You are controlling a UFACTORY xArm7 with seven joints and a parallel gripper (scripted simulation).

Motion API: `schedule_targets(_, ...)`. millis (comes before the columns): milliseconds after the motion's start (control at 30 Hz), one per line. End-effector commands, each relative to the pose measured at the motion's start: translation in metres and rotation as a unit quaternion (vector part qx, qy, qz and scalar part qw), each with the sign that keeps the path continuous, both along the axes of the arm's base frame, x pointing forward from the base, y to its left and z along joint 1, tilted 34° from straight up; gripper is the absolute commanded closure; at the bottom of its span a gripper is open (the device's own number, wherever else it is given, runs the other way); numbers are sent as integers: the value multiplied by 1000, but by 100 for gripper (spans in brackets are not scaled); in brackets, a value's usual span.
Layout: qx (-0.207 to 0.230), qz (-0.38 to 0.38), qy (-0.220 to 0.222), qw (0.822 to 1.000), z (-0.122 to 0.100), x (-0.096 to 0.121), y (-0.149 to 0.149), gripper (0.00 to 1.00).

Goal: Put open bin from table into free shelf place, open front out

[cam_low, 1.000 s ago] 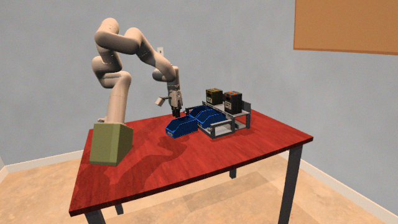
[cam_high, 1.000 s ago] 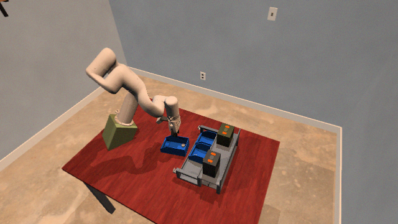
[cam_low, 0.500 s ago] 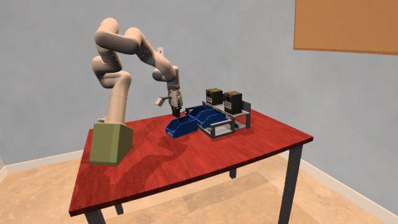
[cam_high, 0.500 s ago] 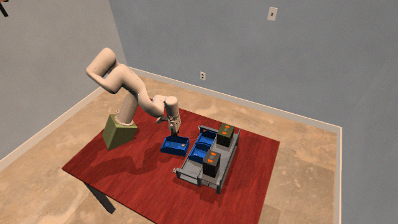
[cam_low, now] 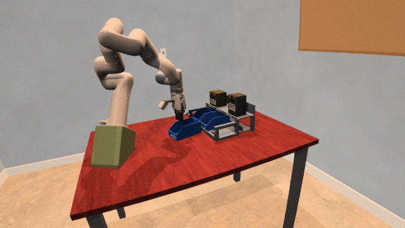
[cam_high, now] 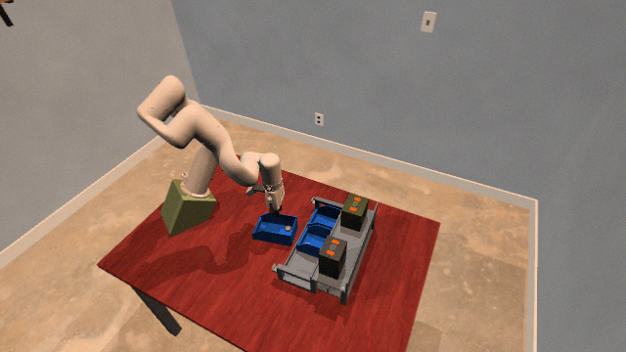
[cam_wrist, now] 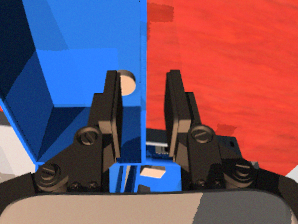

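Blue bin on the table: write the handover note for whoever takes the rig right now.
Gripper: partly open, fingers astride the loose bin's side wall, not clamped.
The bin stands level on the table beside the shelf, with a part inside.
Two other bins sit in the row. The free place is the end slot.
Done: approach. Left: grip, lift, insert over the lip, release.
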State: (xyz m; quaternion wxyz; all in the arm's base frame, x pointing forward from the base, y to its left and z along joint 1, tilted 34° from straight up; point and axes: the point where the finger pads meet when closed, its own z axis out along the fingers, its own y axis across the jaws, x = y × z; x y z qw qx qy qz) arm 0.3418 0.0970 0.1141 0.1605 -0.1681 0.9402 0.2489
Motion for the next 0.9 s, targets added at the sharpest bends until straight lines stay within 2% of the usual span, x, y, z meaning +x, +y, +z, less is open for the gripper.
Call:
schedule_targets(0,0,-1,-1,1000,-3,2,1,72)
schedule_targets(867,0,-1,-1,1000,-16,5,10,72)
